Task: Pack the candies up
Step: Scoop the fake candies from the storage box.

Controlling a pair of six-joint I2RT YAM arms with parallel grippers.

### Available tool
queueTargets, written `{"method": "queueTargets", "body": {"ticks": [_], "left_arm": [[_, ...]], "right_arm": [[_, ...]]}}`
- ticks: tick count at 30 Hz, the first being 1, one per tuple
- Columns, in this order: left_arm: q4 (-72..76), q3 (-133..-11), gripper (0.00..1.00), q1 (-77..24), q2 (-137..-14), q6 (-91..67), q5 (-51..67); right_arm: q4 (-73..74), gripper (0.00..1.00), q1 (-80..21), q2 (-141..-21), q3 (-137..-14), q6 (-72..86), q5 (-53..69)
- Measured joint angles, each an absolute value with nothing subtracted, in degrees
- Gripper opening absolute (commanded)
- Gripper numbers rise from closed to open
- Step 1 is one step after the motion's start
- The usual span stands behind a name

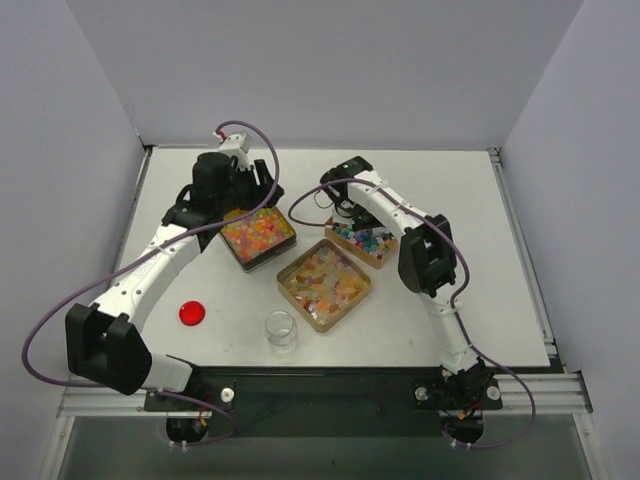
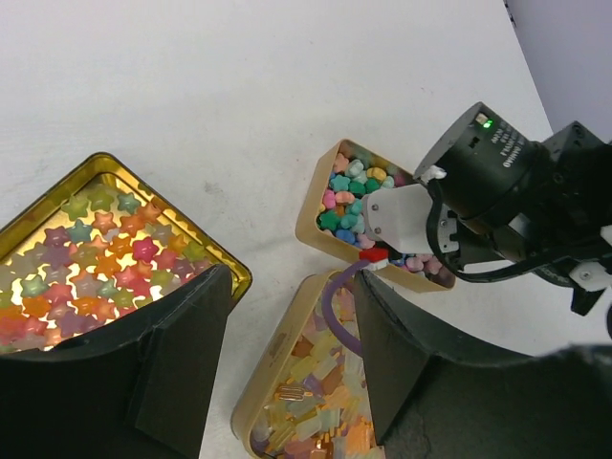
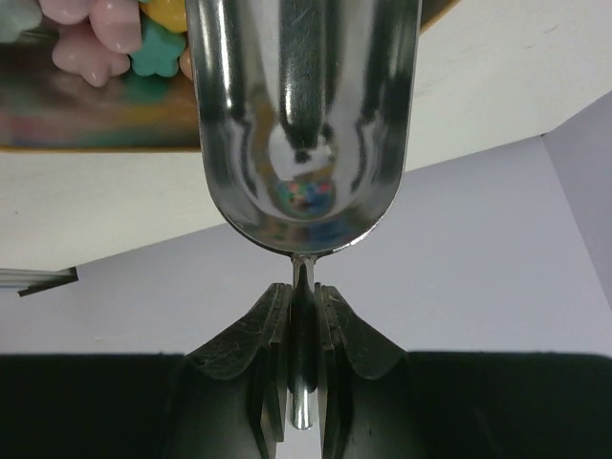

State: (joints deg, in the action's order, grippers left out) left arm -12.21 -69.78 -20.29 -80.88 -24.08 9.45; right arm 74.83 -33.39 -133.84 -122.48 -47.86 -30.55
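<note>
Table [image 1: 430,320] — bare at front right. Three shallow tins [image 1: 323,284] hold the candies [image 2: 356,191]: judged light, loose, apt to roll — take by scoop [image 3: 304,124], not pinched, minding tin rims. Right gripper [image 3: 304,296] clamped on scoop handle; left gripper [image 2: 292,287] open, empty, above the tins.

White arms [image 1: 150,268] carry black joints [image 1: 105,345] and purple cables [image 1: 243,123].

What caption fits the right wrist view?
Right gripper clamps a metal scoop by its handle, bowl near star-shaped candies.
</note>
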Motion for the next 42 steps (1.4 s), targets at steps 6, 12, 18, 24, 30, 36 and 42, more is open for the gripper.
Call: {"method": "queueTargets", "body": {"ticks": [6, 12, 18, 24, 30, 36, 42], "left_arm": [[-12.5, -69.8, 0.67, -20.9, -77.6, -22.2, 5.9], [-13.2, -69.8, 0.67, -20.8, -77.1, -20.3, 4.2], [-14.0, -70.3, 0.67, -20.6, -77.2, -19.4, 3.8], [-14.9, -70.5, 0.61, -19.7, -76.9, -17.7, 2.1], [-13.0, -67.0, 0.27, -19.5, -76.7, -16.1, -0.7], [-12.9, -65.0, 0.00, -16.8, -83.0, -18.7, 0.6], [-12.5, -62.7, 0.00, -8.0, -89.2, -26.5, 8.4]], "right_arm": [[74.5, 0.00, -33.2, -136.0, -123.1, -46.1, -27.0], [74.4, 0.00, -32.4, -137.3, -123.2, -43.4, -22.5], [74.6, 0.00, -32.4, -141.3, -127.3, -42.2, -18.6], [74.5, 0.00, -32.7, -142.4, -129.5, -43.3, -16.9], [74.0, 0.00, -33.5, -142.4, -129.8, -45.5, -16.0], [72.8, 0.00, -35.7, -142.4, -130.6, -48.6, -17.2], [70.8, 0.00, -37.1, -142.4, -130.8, -50.8, -19.9]]}}
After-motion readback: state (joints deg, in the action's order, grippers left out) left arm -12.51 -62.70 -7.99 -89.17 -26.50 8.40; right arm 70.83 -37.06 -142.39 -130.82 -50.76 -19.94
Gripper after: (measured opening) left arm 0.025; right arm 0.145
